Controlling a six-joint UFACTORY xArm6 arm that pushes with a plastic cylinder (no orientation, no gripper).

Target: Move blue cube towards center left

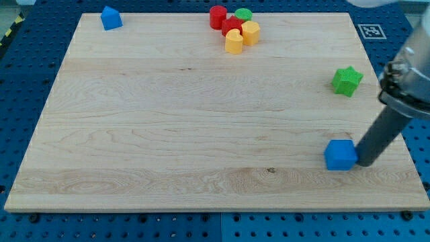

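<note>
The blue cube (340,155) sits on the wooden board (168,121) near the view's bottom right. My tip (365,163) is right beside the cube's right side, touching or nearly touching it. The dark rod slants up to the right toward the arm at the view's right edge.
A green star block (347,81) lies at the right, above the cube. A cluster at the top centre holds a red cylinder (218,16), a red block (232,26), a green block (243,14) and two yellow blocks (234,42) (250,32). A blue triangular block (111,17) sits at the top left.
</note>
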